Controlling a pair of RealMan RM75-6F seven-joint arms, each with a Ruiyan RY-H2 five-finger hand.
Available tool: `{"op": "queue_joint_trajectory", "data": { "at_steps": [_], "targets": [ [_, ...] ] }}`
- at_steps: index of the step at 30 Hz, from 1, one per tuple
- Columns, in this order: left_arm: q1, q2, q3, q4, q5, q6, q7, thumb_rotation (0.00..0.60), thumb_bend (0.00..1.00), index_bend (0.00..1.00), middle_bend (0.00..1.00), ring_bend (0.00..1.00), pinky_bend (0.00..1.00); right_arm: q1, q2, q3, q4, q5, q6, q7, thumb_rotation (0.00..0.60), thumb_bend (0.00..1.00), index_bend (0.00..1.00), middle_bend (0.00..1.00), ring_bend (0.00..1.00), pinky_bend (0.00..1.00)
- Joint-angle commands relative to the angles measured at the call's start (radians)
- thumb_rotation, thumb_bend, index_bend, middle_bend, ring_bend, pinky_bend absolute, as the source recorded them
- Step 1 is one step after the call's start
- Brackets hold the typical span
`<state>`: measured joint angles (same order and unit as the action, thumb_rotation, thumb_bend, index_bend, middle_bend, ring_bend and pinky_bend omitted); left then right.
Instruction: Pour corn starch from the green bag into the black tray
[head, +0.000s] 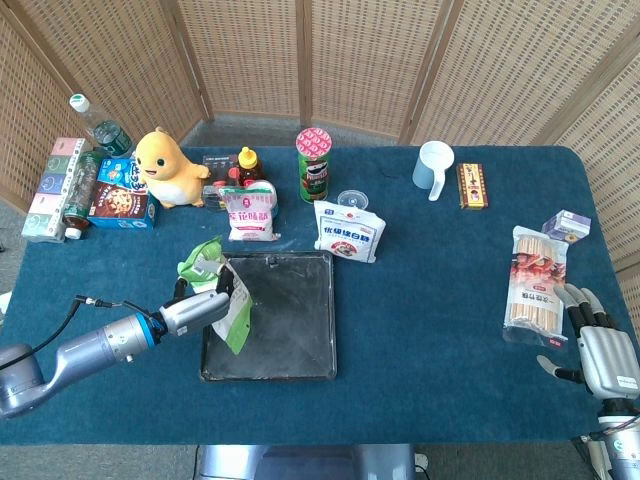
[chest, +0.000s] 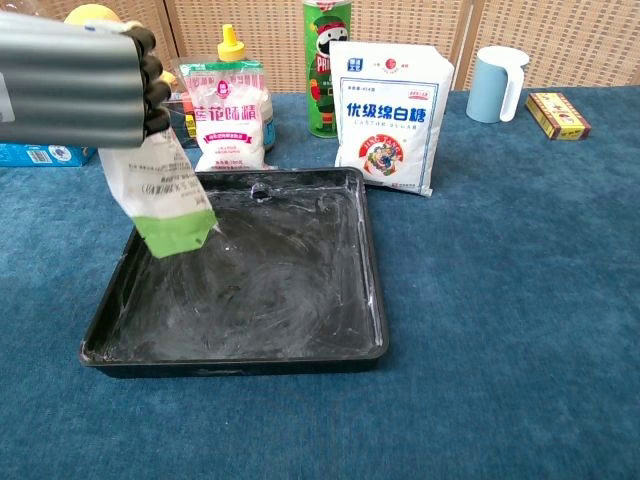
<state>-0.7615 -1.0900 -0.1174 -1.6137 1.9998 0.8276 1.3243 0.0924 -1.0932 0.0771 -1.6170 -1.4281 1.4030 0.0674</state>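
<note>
The left hand (chest: 85, 75) holds the green bag (chest: 165, 195) up over the left edge of the black tray (chest: 250, 345). The bag hangs with its green end down. White dust covers the tray floor. Behind the tray's back edge stand two white bags (chest: 388, 115) (chest: 228, 115).
</note>
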Motion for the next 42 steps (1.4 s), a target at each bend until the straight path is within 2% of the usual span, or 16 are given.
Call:
{"op": "queue_joint_trajectory", "data": {
  "at_steps": [1,3,7,10,15,20,21,24,27,29,35,42],
  "targets": [
    [0.059,-0.033,-0.052,-0.034,-0.104,0.002,0.106,0.600,0.54,0.93,0.75,0.62,0.62,-0.001,0.002,0.000,-0.001,0.001,0.000,0.003,0.600,0.00,0.00,0.00,0.01,0.16],
    [0.065,-0.039,-0.047,-0.053,-0.129,-0.033,0.152,0.600,0.54,0.93,0.76,0.63,0.62,0.001,0.001,0.000,0.000,0.002,-0.003,0.002,0.600,0.00,0.00,0.00,0.01,0.16],
    [0.110,-0.102,-0.095,-0.079,-0.249,0.042,0.149,0.600,0.54,0.93,0.77,0.64,0.62,0.002,0.000,-0.001,0.000,0.004,-0.007,0.001,0.600,0.00,0.00,0.00,0.01,0.16],
    [0.103,-0.103,-0.091,-0.086,-0.257,0.039,0.162,0.600,0.54,0.93,0.77,0.64,0.62,0.003,0.001,0.000,0.001,0.005,-0.008,0.002,0.600,0.00,0.00,0.00,0.01,0.16],
    [0.125,-0.119,-0.089,-0.085,-0.298,0.090,0.101,0.600,0.54,0.93,0.77,0.64,0.62,0.003,0.002,0.002,0.002,0.010,-0.012,0.008,0.600,0.00,0.00,0.00,0.01,0.16],
    [0.176,-0.147,-0.082,-0.078,-0.345,0.198,-0.051,0.600,0.54,0.93,0.77,0.64,0.62,0.004,0.002,0.001,0.003,0.008,-0.013,0.010,0.600,0.00,0.00,0.00,0.01,0.16],
    [0.221,-0.158,-0.073,-0.074,-0.374,0.269,-0.178,0.600,0.54,0.93,0.77,0.64,0.62,0.005,0.002,0.001,0.003,0.011,-0.017,0.009,0.600,0.00,0.00,0.00,0.01,0.16],
    [0.271,-0.190,-0.057,-0.027,-0.402,0.357,-0.381,0.600,0.54,0.93,0.77,0.64,0.62,0.006,0.001,0.001,0.001,0.013,-0.019,0.005,0.600,0.00,0.00,0.00,0.01,0.16],
    [0.305,-0.219,-0.055,0.001,-0.460,0.394,-0.544,0.600,0.54,0.93,0.77,0.64,0.62,0.007,0.000,-0.001,0.000,0.012,-0.022,-0.001,0.600,0.00,0.00,0.00,0.01,0.16],
    [0.346,-0.254,-0.070,0.025,-0.553,0.422,-0.768,0.600,0.54,0.93,0.77,0.64,0.62,0.008,-0.002,-0.002,-0.001,0.013,-0.023,-0.008,0.600,0.00,0.00,0.00,0.01,0.16],
    [0.384,-0.298,-0.079,0.154,-0.601,0.459,-1.070,0.600,0.54,0.93,0.77,0.64,0.62,0.010,-0.005,-0.001,0.000,0.022,-0.030,-0.018,0.600,0.00,0.00,0.00,0.01,0.16],
    [0.412,-0.348,-0.085,0.280,-0.678,0.395,-1.471,0.600,0.54,0.93,0.77,0.64,0.61,0.013,-0.009,-0.003,-0.001,0.029,-0.040,-0.035,0.600,0.00,0.00,0.00,0.01,0.16]
  ]
}}
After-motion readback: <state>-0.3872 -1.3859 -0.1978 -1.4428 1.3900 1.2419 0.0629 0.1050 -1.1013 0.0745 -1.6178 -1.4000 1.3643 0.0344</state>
